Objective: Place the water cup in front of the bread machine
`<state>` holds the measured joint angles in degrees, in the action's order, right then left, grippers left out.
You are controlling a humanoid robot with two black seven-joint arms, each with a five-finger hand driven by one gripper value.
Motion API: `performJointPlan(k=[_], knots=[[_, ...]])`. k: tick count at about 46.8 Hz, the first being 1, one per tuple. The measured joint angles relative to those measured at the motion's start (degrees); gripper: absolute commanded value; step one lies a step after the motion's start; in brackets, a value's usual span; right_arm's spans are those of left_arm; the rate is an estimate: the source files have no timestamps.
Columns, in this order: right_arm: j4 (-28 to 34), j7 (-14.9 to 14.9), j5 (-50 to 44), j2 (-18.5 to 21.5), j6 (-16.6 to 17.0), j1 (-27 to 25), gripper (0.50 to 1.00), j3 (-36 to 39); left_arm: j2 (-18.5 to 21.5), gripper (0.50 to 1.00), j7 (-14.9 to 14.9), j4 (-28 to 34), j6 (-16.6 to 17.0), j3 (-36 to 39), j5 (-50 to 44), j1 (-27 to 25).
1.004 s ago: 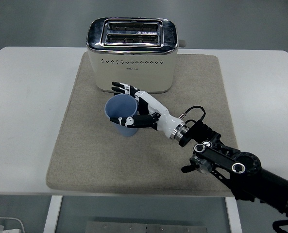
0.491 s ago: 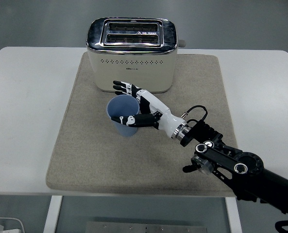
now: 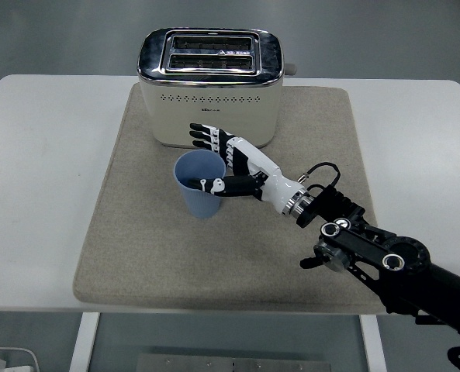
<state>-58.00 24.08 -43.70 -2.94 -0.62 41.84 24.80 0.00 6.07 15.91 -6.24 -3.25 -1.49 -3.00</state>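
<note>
A blue water cup (image 3: 198, 184) stands upright on a beige mat (image 3: 136, 232) on the white table (image 3: 43, 155), just in front of a cream bread machine (image 3: 210, 85). The right hand (image 3: 241, 167) reaches in from the lower right, fingers (image 3: 202, 136) spread behind the cup's rim, thumb at its front wall (actual contact is hard to judge). The arm's far end is cut off at the edge.
</note>
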Motion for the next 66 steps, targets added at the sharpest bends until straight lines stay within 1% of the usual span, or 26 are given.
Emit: performJointPlan(k=[11, 24, 30, 40, 47, 54, 63, 66], knots=[[0.0, 0.0, 0.4, -1.3, 0.1, 0.5, 0.926, 0.0, 0.0, 1.000, 0.0, 0.0, 0.0, 0.0, 0.0, 0.0], [-0.1, 0.0, 2.7, -4.2, 0.7, 2.3, 0.926, 0.1, 0.0, 1.000, 0.0, 0.0, 0.0, 0.1, 0.0, 0.0], [-0.1, 0.0, 3.1, -6.2, 0.9, 2.5, 0.926, 0.1, 0.0, 1.000, 0.0, 0.1, 0.0, 0.1, 0.0, 0.0], [-0.1, 0.0, 3.1, -9.2, 4.1, 2.3, 0.926, 3.4, 0.0, 1.000, 0.0, 0.0, 0.0, 0.1, 0.0, 0.0], [-0.1, 0.0, 3.2, -12.9, 5.8, 2.1, 0.926, 4.2, 0.0, 1.000, 0.0, 0.0, 0.0, 0.1, 0.0, 0.0], [-0.2, 0.1, 3.2, -15.1, 8.0, 1.5, 0.926, 5.8, 0.0, 1.000, 0.0, 0.0, 0.0, 0.1, 0.0, 0.0], [-0.1, 0.1, 3.2, -16.9, 9.1, 1.1, 0.926, 6.3, 0.0, 1.000, 0.0, 0.1, 0.0, 0.1, 0.0, 0.0], [-0.1, -0.2, 4.5, -17.1, 9.2, 1.1, 0.926, 6.3, 0.0, 1.000, 0.0, 0.1, 0.0, 0.1, 0.0, 0.0]])
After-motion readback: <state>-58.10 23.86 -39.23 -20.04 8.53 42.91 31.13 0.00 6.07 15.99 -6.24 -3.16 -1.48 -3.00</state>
